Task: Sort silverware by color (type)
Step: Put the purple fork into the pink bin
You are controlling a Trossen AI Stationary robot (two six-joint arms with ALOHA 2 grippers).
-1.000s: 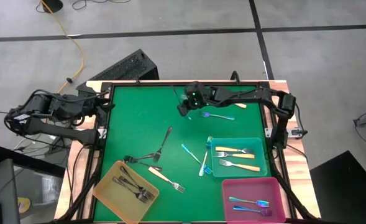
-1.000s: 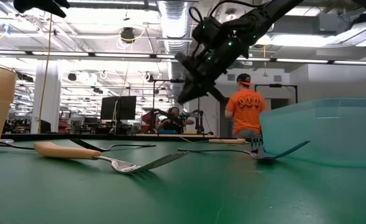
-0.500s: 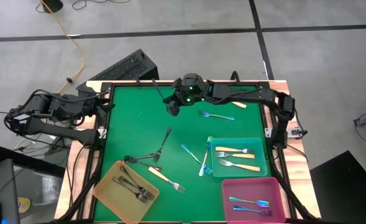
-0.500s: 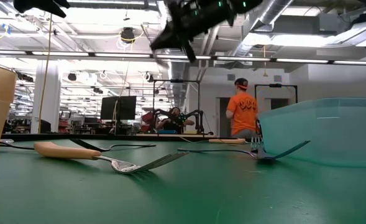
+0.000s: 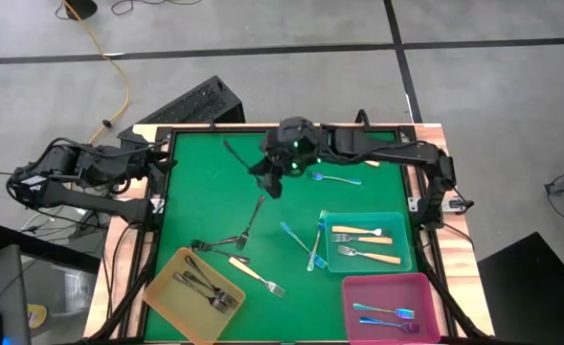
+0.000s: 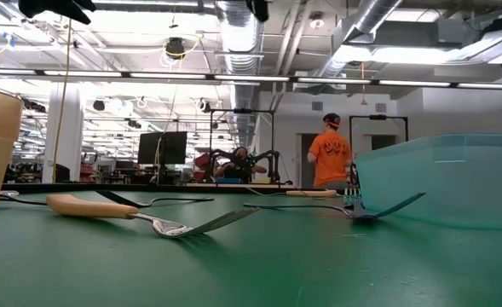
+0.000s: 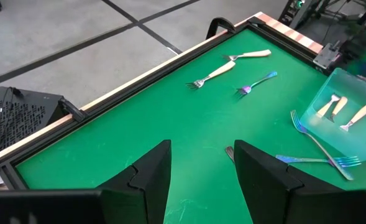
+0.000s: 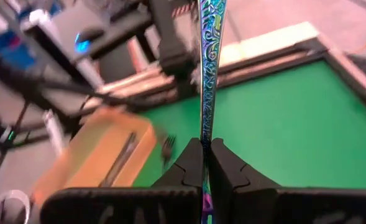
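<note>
My right gripper [image 5: 267,178] hangs high over the far middle of the green mat, shut on an iridescent blue-purple fork [image 8: 207,56]. In the high view that fork [image 5: 238,153] shows as a thin dark line. Only a dark tip of the gripper [image 6: 259,8] shows at the low view's top edge. My left gripper [image 7: 198,180] waits open and empty at the table's far left corner [image 5: 162,163]. Loose on the mat lie dark-grey forks [image 5: 253,218], a cream-handled fork [image 5: 258,275] and iridescent forks [image 5: 296,238]. My right gripper pinches the iridescent fork's patterned handle [image 8: 205,144] between its two fingers. The handle sticks out past the fingertips, and the fork's other end is hidden behind the fingers. The fork is lifted clear of the mat.
A yellow tray [image 5: 167,275] at the near left holds dark-grey forks. A teal tray [image 5: 401,240] at the right holds cream-handled forks. A pink tray [image 5: 358,292] at the near right holds iridescent forks. More forks [image 5: 334,178] lie at the far right. A person in orange [image 6: 329,158] stands beyond the table.
My right gripper has risen with the iridescent fork, almost out of the low view's top. It drifted toward the table's left edge, then a little toward the near edge, and its wrist has rolled. The fork stays in its fingers.
</note>
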